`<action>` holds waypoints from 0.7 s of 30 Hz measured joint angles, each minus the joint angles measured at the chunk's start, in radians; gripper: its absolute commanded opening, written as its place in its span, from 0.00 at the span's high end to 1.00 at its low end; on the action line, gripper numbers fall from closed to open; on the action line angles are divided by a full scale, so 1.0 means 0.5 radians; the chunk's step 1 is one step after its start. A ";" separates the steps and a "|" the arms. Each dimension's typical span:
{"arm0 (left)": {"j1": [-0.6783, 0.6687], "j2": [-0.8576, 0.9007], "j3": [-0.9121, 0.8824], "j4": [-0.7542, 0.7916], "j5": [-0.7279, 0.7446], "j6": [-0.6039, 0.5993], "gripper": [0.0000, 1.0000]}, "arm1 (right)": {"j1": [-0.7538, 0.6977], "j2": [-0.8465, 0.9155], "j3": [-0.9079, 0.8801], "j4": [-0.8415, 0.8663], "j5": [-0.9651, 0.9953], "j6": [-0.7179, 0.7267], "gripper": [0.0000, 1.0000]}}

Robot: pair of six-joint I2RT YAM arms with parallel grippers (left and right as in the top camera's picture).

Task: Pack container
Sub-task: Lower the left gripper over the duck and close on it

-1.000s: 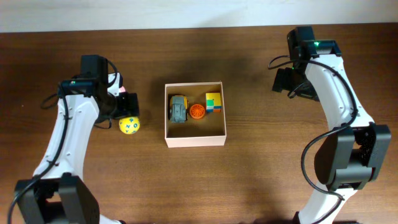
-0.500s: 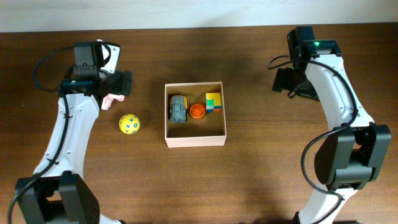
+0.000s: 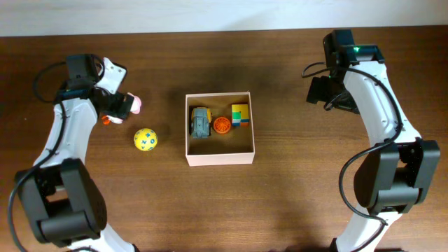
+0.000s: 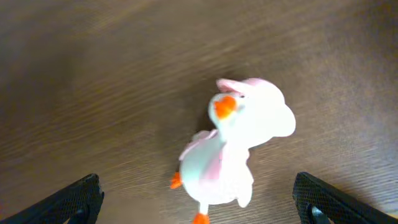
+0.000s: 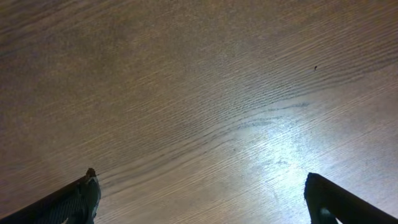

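The container (image 3: 219, 155) is a square white box with a tan inside at the table's middle. It holds a grey toy car (image 3: 201, 122), an orange round toy (image 3: 222, 125) and a yellow, green and blue block (image 3: 240, 115). A white and pink duck toy (image 4: 233, 149) with orange beak and feet lies on the table between the fingers of my open left gripper (image 4: 199, 202); in the overhead view the gripper (image 3: 117, 107) hides most of the duck (image 3: 136, 105). A yellow ball (image 3: 145, 139) lies left of the box. My right gripper (image 5: 202, 199) is open and empty over bare wood at the far right (image 3: 323, 91).
The brown wooden table runs to a pale wall at the back edge (image 3: 210, 14). Bare wood lies in front of the box and to its right.
My left arm has swung back and left, away from the yellow ball, and now sits over the duck toy. The right arm has not moved.
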 measured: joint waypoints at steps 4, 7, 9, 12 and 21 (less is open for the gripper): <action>-0.010 0.021 0.000 -0.006 0.014 0.063 0.01 | 0.000 -0.001 0.000 0.000 0.000 -0.001 0.01; -0.011 0.025 0.000 -0.015 0.021 0.129 0.01 | 0.000 -0.001 0.000 0.000 0.000 0.000 0.01; -0.011 0.040 0.000 -0.011 0.021 0.158 0.01 | 0.000 -0.001 0.000 0.000 0.001 -0.001 0.01; -0.011 0.086 0.000 -0.004 0.021 0.180 0.01 | 0.000 -0.001 0.000 0.000 0.001 0.000 0.01; -0.011 0.303 0.000 0.061 0.037 0.208 0.01 | 0.000 -0.001 0.000 0.000 0.001 -0.001 0.01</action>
